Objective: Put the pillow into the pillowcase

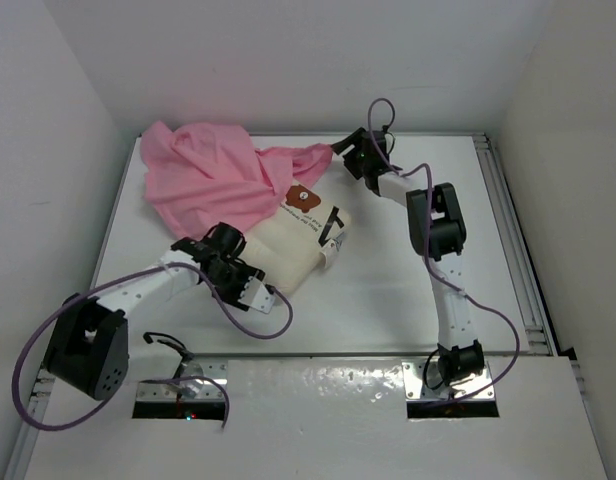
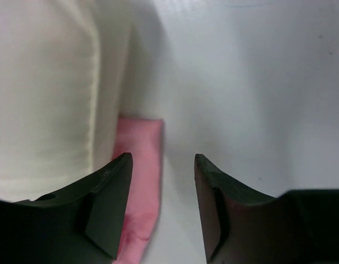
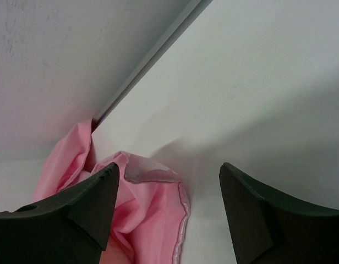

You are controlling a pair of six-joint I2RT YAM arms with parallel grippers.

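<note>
I am looking at a job that is only partly done. The pillow (image 1: 288, 250) is lying across the middle of the table (image 1: 388, 300), and most of it is showing bare and cream, bear patch (image 1: 303, 198) and dark tag (image 1: 333, 225) included. The pillowcase (image 1: 203, 180) is bunching in a heap over the pillow's far left end and trailing off in a thin tail toward the back right.

From the left wrist I am seeing a pink strip poking out from under the pillow's edge, so I am judging that the fabric is both over and under that end: the mouth is started, but the pillow is sitting barely inside.

My left gripper (image 2: 162, 165) is hovering at the pillow's near left side with its jaws apart. Nothing is clamped between them, and one finger is hanging over the pink strip. My right gripper (image 3: 168, 170) is sitting at the back of the table by the wall, jaws spread wide. The hemmed corner of the pillowcase is lying loose beneath and beside one finger, not pinched.

What I am reckoning is left is nearly everything: taking hold of the open hem, spreading it, and drawing the sack down the whole length of the pillow, or pushing the pillow in. The satin is looking slippery and crumpled, so I am expecting the hem to be awkward to catch.
</note>
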